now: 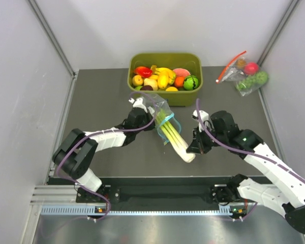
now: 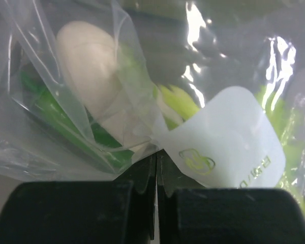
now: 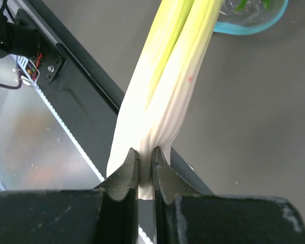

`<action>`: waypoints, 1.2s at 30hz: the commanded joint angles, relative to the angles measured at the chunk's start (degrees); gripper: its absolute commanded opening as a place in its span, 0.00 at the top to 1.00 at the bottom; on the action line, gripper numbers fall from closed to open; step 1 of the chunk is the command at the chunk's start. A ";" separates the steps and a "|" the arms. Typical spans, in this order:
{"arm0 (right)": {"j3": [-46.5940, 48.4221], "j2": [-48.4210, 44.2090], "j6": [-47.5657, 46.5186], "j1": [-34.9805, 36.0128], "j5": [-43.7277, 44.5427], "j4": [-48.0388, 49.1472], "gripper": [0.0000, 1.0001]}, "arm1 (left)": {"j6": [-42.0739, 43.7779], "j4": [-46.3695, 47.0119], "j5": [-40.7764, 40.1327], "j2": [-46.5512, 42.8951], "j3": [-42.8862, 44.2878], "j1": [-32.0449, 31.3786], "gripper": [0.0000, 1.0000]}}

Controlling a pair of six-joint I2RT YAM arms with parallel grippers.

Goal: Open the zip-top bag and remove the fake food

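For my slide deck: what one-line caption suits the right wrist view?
Right hand pinches the white end of the leek, with the blue-rimmed bag beside its upper stalk.

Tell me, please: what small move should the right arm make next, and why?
Probably pull away from the clear crinkly plastic bag. The right gripper is shut on the white end of the long green-leaved plastic leek, whose leaves are inside the blue-green mouth, while the left gripper pinches the bag.

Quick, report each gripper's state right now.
Left gripper: closed, pinching the zip-top bag.
Right gripper: closed, holding the leek by its white end.
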 commanded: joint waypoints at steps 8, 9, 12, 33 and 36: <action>13.91 -6.26 -3.43 -0.66 7.69 -10.90 1.00 | -1.39 4.93 1.05 0.08 0.99 7.17 1.00; 15.04 -6.52 -3.61 -0.66 8.22 -11.52 1.00 | -1.48 5.02 0.96 0.08 0.81 7.62 1.00; 17.77 -6.96 -4.40 -0.74 11.03 -15.20 1.00 | -1.83 5.02 1.84 -0.19 0.02 9.55 1.00; 32.72 -8.99 -5.45 -0.74 22.99 -29.99 1.00 | -1.48 4.49 7.37 -0.54 1.60 16.50 1.00; 30.27 -8.99 -5.01 -0.74 22.38 -21.32 1.00 | -1.31 4.58 8.96 -1.41 0.55 16.50 1.00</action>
